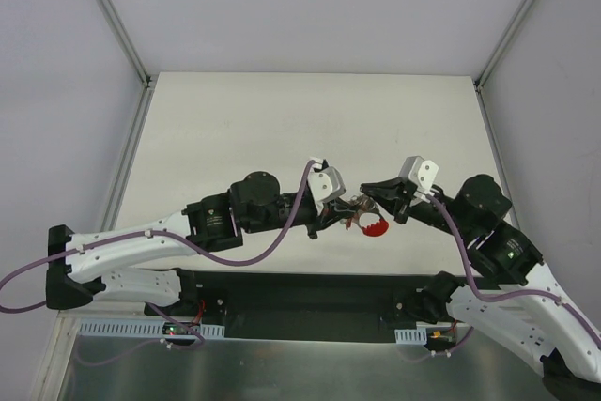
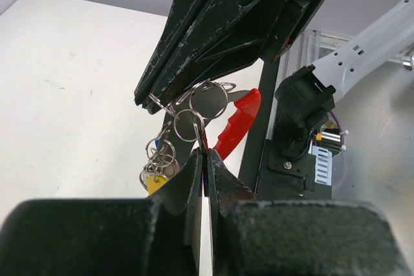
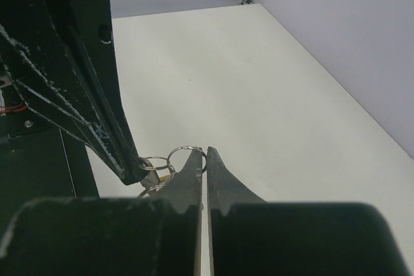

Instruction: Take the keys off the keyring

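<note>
Starting at the near edge of the pale flat table (image 1: 282, 119): both arms reach in toward each other and meet well out from their bases, tip to tip. The left gripper (image 2: 206, 157) is clamped tight on one loop of the thin silvery metal keyring (image 2: 191, 123), with no gap between the jaws. The right gripper (image 3: 205, 157) is squeezed shut the same way on a neighbouring loop, coming in from the opposite side.

So the keyring is strung up in the air between the two sets of tips, off the table. Neither arm is nearer, they're both on it. The small silvery keys with coloured plastic heads (image 1: 364, 218) dangle underneath. The red plastic head (image 2: 236, 124) hangs toward the right arm's side, and a yellow head (image 2: 155, 183) sits lower in the bunch.

The line between the jaws runs left-right, with the keys hanging across it. There are several linked loops and I honestly can't tell which is the main one. My guess is the next move needs a loop twisted or spread so a key slides off. Beyond all that the table runs back to the grey walls.
</note>
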